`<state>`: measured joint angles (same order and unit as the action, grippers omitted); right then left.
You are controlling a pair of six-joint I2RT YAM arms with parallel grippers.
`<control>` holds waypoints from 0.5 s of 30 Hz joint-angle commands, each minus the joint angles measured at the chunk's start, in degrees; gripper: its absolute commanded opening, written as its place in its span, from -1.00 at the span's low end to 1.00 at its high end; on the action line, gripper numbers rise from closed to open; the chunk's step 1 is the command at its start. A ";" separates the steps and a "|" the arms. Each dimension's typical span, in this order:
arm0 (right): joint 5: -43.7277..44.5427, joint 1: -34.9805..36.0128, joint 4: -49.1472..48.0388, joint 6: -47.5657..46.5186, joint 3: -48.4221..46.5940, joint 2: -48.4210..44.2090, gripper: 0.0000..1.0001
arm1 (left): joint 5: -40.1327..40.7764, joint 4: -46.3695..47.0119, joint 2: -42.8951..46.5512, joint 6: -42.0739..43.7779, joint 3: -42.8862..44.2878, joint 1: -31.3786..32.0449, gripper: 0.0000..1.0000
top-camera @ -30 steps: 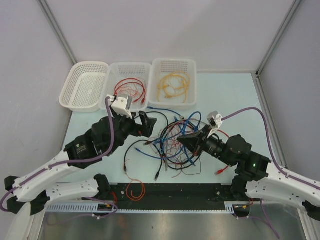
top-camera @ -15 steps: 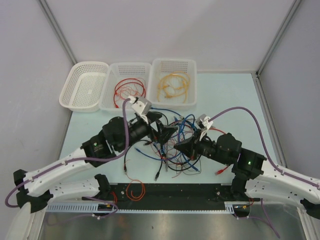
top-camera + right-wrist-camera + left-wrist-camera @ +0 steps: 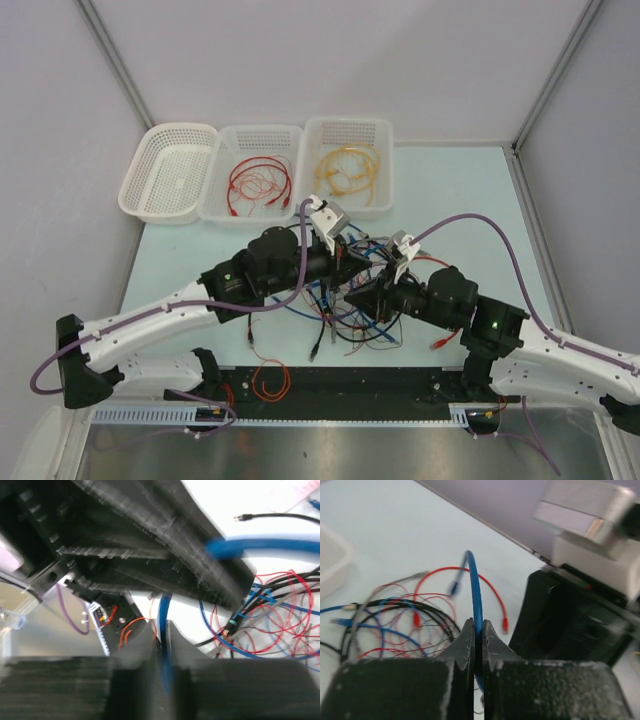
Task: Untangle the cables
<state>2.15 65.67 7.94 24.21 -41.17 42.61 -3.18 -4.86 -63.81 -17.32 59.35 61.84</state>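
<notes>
Since a second ago the left pincer (image 3: pixel 477 630) has left its place by the middle basket (image 3: pixel 260 138), where it stood wide open. It has crossed to the right and now sits over the tangle (image 3: pixel 365 335), close against the right pincer (image 3: pixel 161 630), with its jaws shut. The right pincer has crept a little towards it, and the loose cables lie much as before under both.

There are two pincers and three white baskets. All three stand in a row on the table (image 3: pixel 450 190), beyond the left pincer. The leftmost basket (image 3: pixel 140 190) shows no cables; the middle one holds red cables (image 3: pixel 258 180) and the right basket (image 3: pixel 348 130) holds yellow cables (image 3: pixel 345 170). There is one tangle of blue, black and red cables, lying below and around both pincers. A single red-orange loop (image 3: pixel 270 380) lies apart, on the near side of the left pincer.

The left pincer is closed on a blue cable (image 3: pixel 476 592), which arches up out of its fingertips and down towards the tangle beyond. The right pincer's jaws are all but closed with a blue cable pinched between them – whether it is the same cable I cannot tell.
</notes>
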 commanded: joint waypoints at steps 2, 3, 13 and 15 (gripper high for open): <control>3.81 0.60 0.31 0.14 -3.04 -2.00 0.32 | 13.88 -0.94 8.07 3.43 2.52 -0.58 -1.00; 6.26 0.60 1.01 0.57 -3.13 -2.44 0.44 | 16.16 -1.29 9.39 3.96 2.96 -1.28 -1.00; 23.33 0.51 10.25 1.28 -3.13 -7.63 0.82 | 30.15 -18.77 10.03 9.93 21.50 -6.65 -1.00; 24.30 0.51 10.16 0.76 -3.13 -7.54 0.82 | 31.65 -20.44 8.89 11.51 24.84 -6.74 -1.00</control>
<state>19.66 66.11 16.82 25.04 -41.82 35.90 21.50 -20.53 -53.04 -10.79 78.35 55.64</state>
